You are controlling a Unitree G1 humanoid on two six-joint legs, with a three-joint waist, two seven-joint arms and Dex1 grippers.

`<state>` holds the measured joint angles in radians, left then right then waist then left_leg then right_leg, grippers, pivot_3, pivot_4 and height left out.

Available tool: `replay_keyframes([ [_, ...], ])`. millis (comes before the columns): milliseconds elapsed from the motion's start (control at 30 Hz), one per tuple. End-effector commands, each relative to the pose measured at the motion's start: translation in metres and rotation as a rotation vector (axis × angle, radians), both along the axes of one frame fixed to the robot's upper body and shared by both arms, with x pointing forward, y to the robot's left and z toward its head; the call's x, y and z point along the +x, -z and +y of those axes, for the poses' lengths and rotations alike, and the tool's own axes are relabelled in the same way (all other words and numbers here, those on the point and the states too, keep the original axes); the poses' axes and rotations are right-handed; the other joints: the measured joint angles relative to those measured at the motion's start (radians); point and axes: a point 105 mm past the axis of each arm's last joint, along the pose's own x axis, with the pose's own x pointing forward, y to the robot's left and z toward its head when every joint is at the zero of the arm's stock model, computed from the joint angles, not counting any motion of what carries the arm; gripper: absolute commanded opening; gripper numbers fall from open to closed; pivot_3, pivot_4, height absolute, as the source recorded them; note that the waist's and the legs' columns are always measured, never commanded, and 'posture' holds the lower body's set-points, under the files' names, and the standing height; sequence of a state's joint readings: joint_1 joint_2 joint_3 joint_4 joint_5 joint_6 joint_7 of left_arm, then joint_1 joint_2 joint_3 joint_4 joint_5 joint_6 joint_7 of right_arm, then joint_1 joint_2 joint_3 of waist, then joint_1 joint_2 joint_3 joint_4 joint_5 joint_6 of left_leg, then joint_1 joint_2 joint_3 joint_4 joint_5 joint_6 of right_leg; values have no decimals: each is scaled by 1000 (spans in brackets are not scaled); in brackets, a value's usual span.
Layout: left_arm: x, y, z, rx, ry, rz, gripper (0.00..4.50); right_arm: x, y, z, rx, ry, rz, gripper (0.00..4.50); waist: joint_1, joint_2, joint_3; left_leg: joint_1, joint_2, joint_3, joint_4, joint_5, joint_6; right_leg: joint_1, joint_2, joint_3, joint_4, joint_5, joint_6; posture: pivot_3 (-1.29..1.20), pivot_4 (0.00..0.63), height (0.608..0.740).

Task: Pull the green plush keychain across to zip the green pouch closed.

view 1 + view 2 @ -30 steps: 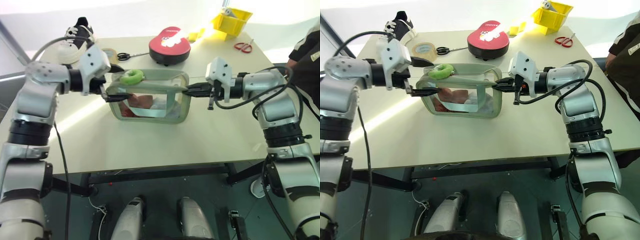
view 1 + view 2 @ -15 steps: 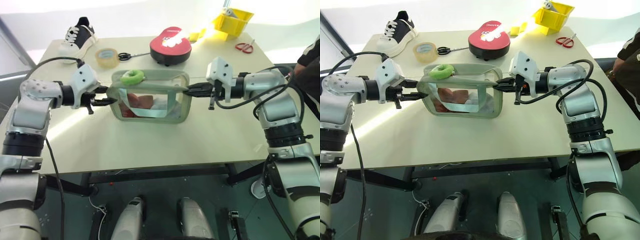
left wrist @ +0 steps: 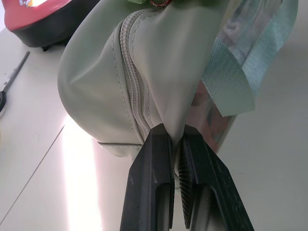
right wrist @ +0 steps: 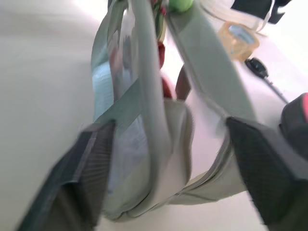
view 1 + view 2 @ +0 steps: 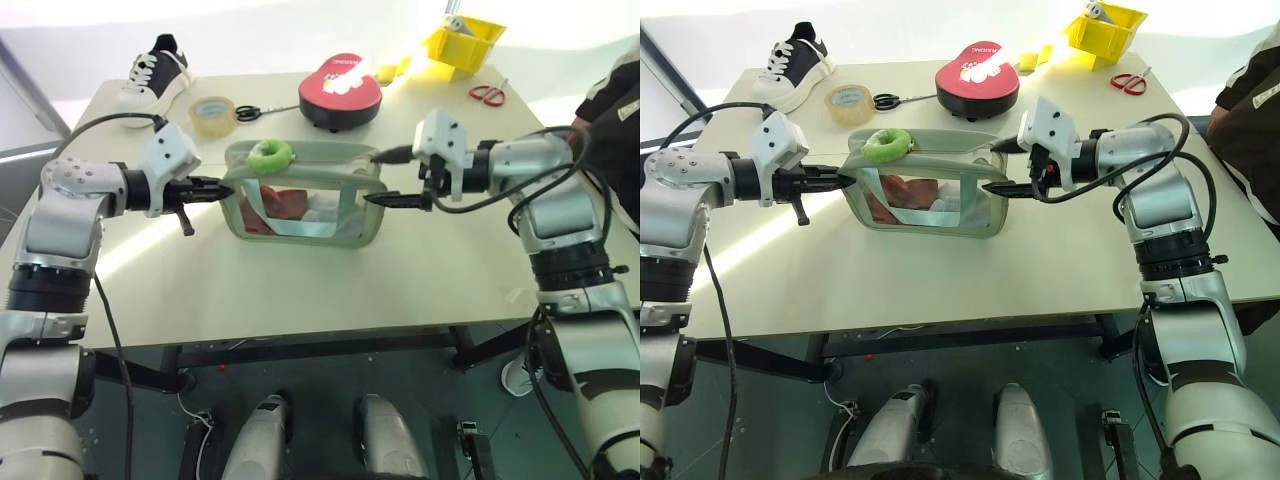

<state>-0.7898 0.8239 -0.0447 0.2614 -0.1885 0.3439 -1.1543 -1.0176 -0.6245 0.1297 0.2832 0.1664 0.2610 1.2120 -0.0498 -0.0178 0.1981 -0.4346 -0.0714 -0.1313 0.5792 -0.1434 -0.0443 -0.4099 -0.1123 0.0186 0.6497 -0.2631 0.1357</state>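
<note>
The green pouch stands in the middle of the table with its clear window facing me. The green plush keychain lies on its top near the left end. My left gripper is shut on the fabric of the pouch's left end; the left wrist view shows both fingers pinching a fold beside the zipper. At the pouch's right end my right gripper is open, one finger above the end and one below. In the right wrist view its fingers stand wide apart on either side of the pouch.
Behind the pouch are a red oval case, a tape roll, black scissors and a shoe. A yellow bin and red scissors lie at the back right. A person stands at the right edge.
My left gripper came down and shut on the pouch's left end. My right gripper, shut at the right end before, has opened wide and risen a little.
</note>
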Motion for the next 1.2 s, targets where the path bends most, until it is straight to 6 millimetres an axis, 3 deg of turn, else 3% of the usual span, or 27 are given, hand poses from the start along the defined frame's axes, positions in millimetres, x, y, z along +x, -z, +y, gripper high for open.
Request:
replay_keyframes([
  [33, -7, -23, -2, -33, 25, -71, 0, -12, -41, 30, 97, -93, -102, 4169, -3, 0, 0, 0, 0, 0, 0, 0, 0, 0, 0, 0, 0, 0, 0, 0, 150, 740],
  [167, -11, -24, -8, -46, 44, -60, 0, -26, -42, 78, 140, -223, -117, 4169, -4, 0, 0, 0, 0, -1, 0, 0, 0, 0, 0, 0, 0, 0, 0, 0, 150, 740],
  [300, -10, -23, -10, -52, 46, -55, 0, -26, -23, 119, 131, -286, -117, 4169, -8, 0, 0, 0, 0, -1, 0, 0, 0, 0, 0, 0, 1, 0, 0, 0, 150, 740],
  [467, -10, -21, -11, -53, 44, -49, 0, -7, -9, 130, 92, -241, -122, 4169, -3, 0, 0, 0, 0, -2, 0, 1, -1, 0, 1, 0, 1, 0, 0, 0, 150, 740],
  [567, -13, -20, -9, -55, 35, -48, 0, 2, -12, 124, 84, -212, -152, 3334, -7, 0, 0, 0, 0, -2, 0, 1, -2, 0, 1, 0, 1, 0, 0, 0, 150, 740],
  [733, -16, -17, -6, -58, 23, -41, 0, 1, -21, 117, 100, -215, -171, 715, -15, 0, 0, 0, 0, -2, -1, 1, -2, -1, 2, 0, 2, 0, 0, 0, 150, 740],
  [767, -16, -17, -6, -57, 22, -41, 0, 1, -23, 114, 104, -211, -174, 234, -17, 0, 0, 0, 0, -2, -1, 1, -2, -1, 2, 0, 2, 0, 0, 0, 150, 740],
  [800, -16, -16, -6, -58, 21, -41, 0, 2, -26, 110, 109, -202, -175, 108, -17, 0, 0, 0, 0, -3, -1, 1, -2, -1, 2, 0, 2, 0, 0, 0, 150, 740],
  [967, -17, -17, -7, -55, 24, -39, 0, 15, -41, 69, 100, -71, -217, 108, -13, 0, 0, 0, 0, -3, -1, 1, -2, -1, 2, 0, 2, 0, 0, 0, 150, 740],
  [1067, -18, -16, -7, -52, 24, -36, 0, 25, -47, 26, 57, 59, -260, 108, -10, 0, 0, 0, 0, -3, -1, 1, -2, -1, 2, 0, 2, 0, 0, 0, 150, 740],
  [1133, -19, -14, -7, -49, 27, -28, 0, 33, -41, -16, 2, 190, -281, 108, -5, 0, 0, 0, 0, -2, -1, 1, -2, -1, 2, 0, 1, 0, 0, 0, 150, 740],
  [1200, -20, -13, -7, -48, 28, -24, 0, 36, -36, -43, -31, 281, -290, 108, 2, 0, 0, 0, 0, -2, -1, 1, -2, 0, 2, 0, 0, 0, 0, 0, 150, 740],
])
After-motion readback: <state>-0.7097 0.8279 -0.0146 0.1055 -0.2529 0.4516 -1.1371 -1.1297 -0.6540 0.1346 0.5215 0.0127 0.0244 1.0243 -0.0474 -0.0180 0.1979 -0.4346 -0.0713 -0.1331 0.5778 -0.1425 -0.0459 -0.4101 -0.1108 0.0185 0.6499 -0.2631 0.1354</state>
